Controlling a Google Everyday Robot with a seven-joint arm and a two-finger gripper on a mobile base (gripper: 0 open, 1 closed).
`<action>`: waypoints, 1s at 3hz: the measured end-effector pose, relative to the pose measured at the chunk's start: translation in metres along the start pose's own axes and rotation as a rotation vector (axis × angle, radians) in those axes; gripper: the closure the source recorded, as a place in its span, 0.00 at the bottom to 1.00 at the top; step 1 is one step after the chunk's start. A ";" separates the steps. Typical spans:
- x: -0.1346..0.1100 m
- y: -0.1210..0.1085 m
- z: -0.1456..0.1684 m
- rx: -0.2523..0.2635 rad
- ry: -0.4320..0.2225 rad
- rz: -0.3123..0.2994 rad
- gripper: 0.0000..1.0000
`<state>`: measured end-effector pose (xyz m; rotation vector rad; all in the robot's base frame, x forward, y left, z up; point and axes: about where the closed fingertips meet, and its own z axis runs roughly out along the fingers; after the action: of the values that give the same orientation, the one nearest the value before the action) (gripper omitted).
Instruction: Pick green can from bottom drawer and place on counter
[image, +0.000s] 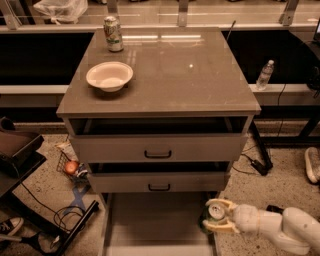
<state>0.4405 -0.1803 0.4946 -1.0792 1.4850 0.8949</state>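
The green can (214, 214), dark green with a silver top, is held over the right edge of the open bottom drawer (150, 225), by its right wall. My gripper (218, 216) reaches in from the lower right, with one pale finger (222, 203) above the can and one below it, closed around the can. The counter (170, 70) is the glossy grey-brown top of the cabinet, well above the gripper.
A white bowl (109, 76) and a paler whitish-green can (113, 33) stand on the counter's left side. The two upper drawers (158, 149) are pulled slightly out. A clear bottle (265, 75) stands on the ledge at right. Cables and clutter (70, 170) lie on the floor at left.
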 end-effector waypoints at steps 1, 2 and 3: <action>-0.064 -0.011 -0.039 0.058 0.022 0.021 1.00; -0.064 -0.011 -0.039 0.058 0.022 0.021 1.00; -0.105 -0.012 -0.041 0.068 0.022 0.023 1.00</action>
<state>0.4439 -0.2049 0.6056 -1.0271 1.5385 0.8449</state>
